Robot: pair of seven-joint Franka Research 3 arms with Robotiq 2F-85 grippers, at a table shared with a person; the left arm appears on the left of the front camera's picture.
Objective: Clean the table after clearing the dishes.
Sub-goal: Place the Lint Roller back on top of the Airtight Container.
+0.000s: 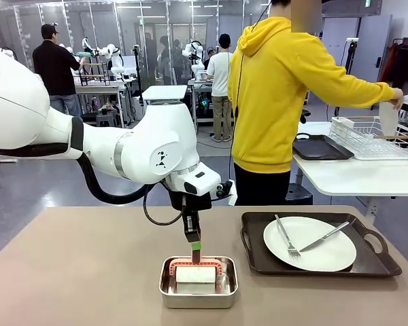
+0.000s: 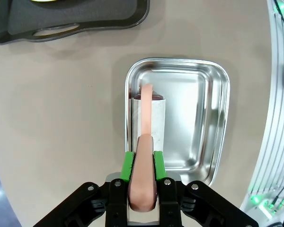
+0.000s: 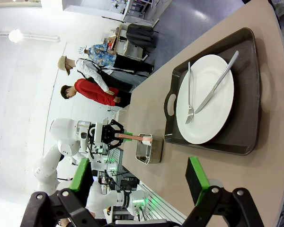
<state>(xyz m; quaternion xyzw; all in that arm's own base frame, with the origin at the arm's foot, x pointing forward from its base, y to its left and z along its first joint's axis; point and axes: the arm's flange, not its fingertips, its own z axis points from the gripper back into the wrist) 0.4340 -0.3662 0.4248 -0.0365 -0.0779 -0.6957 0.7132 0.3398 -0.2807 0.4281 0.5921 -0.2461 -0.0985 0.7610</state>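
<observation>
On the taupe table my left gripper points straight down, shut on the pink handle of a white lint roller. The roller rests inside a small steel pan. To the right a dark tray carries a white plate with a fork and a knife. My right gripper hangs open and empty above the table, looking along it at that plate, its tray and the pan.
A person in a yellow hoodie stands at the far edge, turned to a white side table. One hand holds a white flat thing at the wire rack. An empty dark tray lies beside the rack.
</observation>
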